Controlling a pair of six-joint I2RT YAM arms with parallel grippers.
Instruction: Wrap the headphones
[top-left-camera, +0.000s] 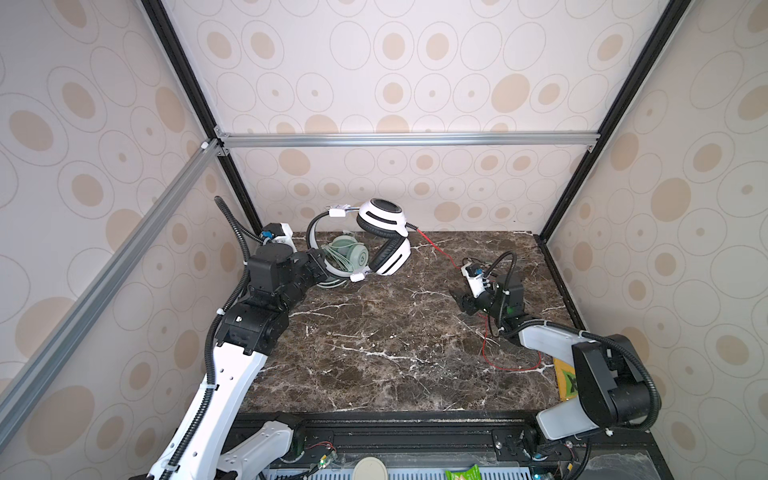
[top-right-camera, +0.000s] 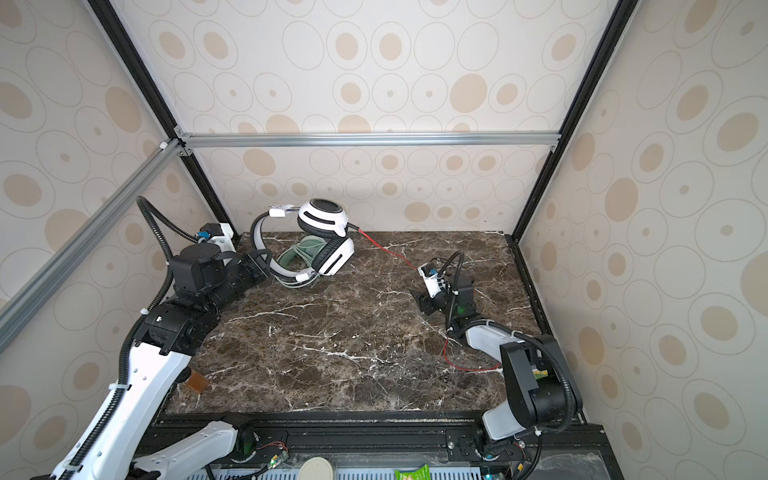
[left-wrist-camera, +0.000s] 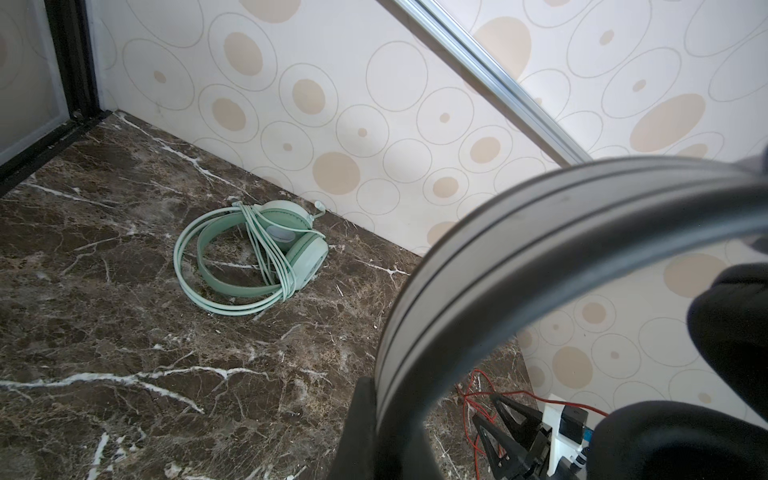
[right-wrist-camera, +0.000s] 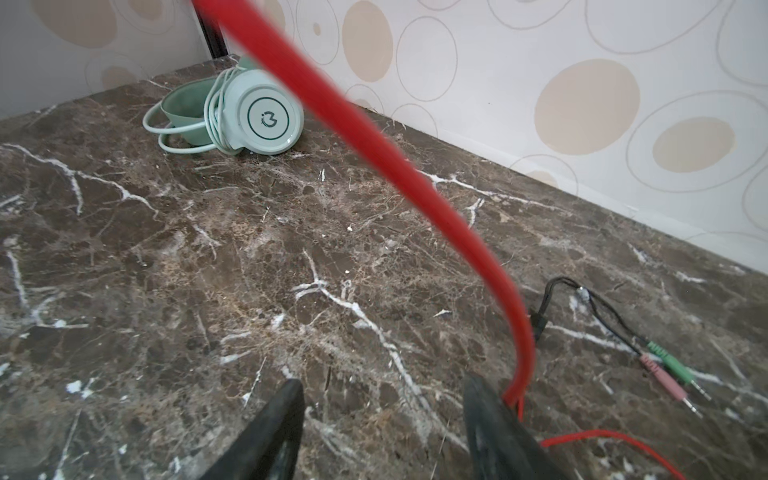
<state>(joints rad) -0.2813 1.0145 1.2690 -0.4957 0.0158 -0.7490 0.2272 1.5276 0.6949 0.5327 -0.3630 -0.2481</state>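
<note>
The white-and-black headphones hang above the table's far left corner. My left gripper is shut on their headband. Their thin red cable runs down to my right gripper. That gripper is open, low over the table, and the cable passes along the outside of one finger, not between the two. The cable's slack loops on the marble. The mint-green headphones lie by the back wall with their pale cable wound around them.
The red cable ends in pink and green jack plugs on a black lead near the back wall. A yellow-green packet lies at the table's right front edge, a brown piece at its left front. Patterned walls and black posts enclose the table.
</note>
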